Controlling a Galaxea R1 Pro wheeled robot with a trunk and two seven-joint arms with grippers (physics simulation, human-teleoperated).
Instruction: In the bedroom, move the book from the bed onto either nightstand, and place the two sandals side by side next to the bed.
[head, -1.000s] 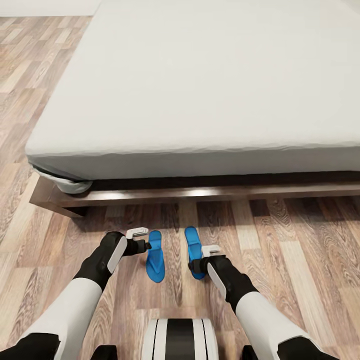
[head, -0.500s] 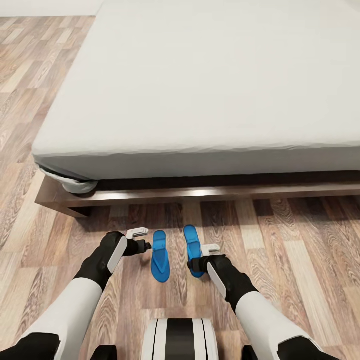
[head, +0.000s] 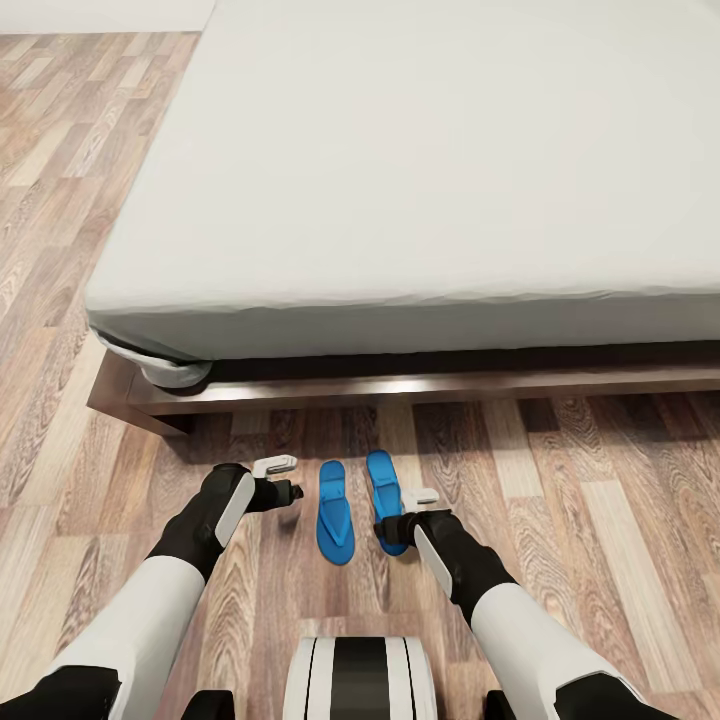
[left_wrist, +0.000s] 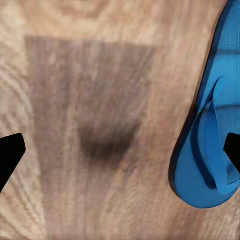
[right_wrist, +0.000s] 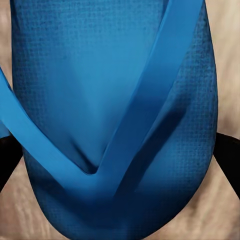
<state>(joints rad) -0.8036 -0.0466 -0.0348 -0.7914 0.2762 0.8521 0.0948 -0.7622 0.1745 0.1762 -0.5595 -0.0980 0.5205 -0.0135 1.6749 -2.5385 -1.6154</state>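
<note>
Left gripper (head: 283, 478) low left of centre, jaws spread over bare plank floor (head: 600, 520), holding nothing; just right of it, one sandal (head: 334, 510) flat on the boards; beside that, second sandal (head: 383, 497) between the right gripper (head: 408, 512) fingers, pinched or merely straddled impossible to tell; probably light, bendy foam, best taken across the sole edges near the strap; bed (head: 420, 385) frame across the middle, grey mattress above.
</note>
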